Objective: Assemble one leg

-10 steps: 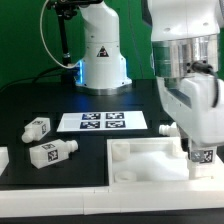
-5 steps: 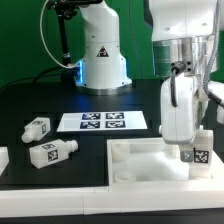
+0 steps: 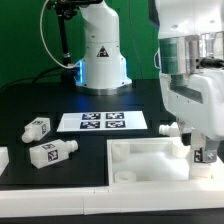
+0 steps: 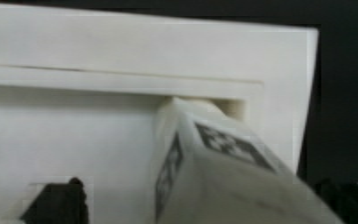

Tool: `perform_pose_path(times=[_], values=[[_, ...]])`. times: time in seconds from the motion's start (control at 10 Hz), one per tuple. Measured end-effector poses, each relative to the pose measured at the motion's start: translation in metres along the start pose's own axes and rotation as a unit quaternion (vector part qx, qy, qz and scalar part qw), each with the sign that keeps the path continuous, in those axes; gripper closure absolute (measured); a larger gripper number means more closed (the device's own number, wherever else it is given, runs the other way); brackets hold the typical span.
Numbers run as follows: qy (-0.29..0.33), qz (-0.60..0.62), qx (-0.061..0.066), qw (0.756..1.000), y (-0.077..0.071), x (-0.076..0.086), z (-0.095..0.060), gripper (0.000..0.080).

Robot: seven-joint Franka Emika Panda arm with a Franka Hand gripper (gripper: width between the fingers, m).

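Observation:
My gripper (image 3: pixel 205 150) hangs over the right near corner of the large white tray-like piece (image 3: pixel 140 152) at the exterior view's right. A white leg (image 3: pixel 206 156) with its tag facing the camera stands there between the fingers. In the wrist view the leg (image 4: pixel 220 160) leans at the tray's corner pocket (image 4: pixel 87 110). One dark finger (image 4: pixel 60 200) stands apart from the leg with tray showing in the gap; the other is at the leg's far side. The jaws look open around the leg.
Two loose legs (image 3: pixel 37 127) (image 3: pixel 55 151) lie at the exterior view's left, and another white part (image 3: pixel 3 160) is at the left edge. One more leg (image 3: pixel 170 128) sits behind the tray. The marker board (image 3: pixel 102 121) lies mid-table before the robot base (image 3: pixel 103 60).
The wrist turned about the upright leg and turned back to roughly where it was one second ago. The leg's tag kept facing the camera; the leg stayed about where it was.

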State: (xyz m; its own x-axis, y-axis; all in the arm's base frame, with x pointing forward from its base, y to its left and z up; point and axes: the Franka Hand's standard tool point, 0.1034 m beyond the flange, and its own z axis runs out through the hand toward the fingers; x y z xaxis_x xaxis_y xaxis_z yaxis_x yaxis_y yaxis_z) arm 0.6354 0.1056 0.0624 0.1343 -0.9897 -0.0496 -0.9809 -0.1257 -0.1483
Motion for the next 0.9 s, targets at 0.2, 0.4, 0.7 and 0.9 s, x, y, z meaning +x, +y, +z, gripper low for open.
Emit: perform_pose_path(times=[0.2,0.4,0.7,0.9], values=[[0.003,-0.084,-0.001,0.996,0.0,0.002,0.0,0.015],[0.016,-0.283,-0.01,0.959,-0.002,-0.006,0.0,0.015],[0.014,-0.384,-0.01,0.923,-0.001,-0.012,-0.002,0.0176],[0.014,-0.37,-0.01,0.929,-0.001,-0.012,-0.002,0.0348]])
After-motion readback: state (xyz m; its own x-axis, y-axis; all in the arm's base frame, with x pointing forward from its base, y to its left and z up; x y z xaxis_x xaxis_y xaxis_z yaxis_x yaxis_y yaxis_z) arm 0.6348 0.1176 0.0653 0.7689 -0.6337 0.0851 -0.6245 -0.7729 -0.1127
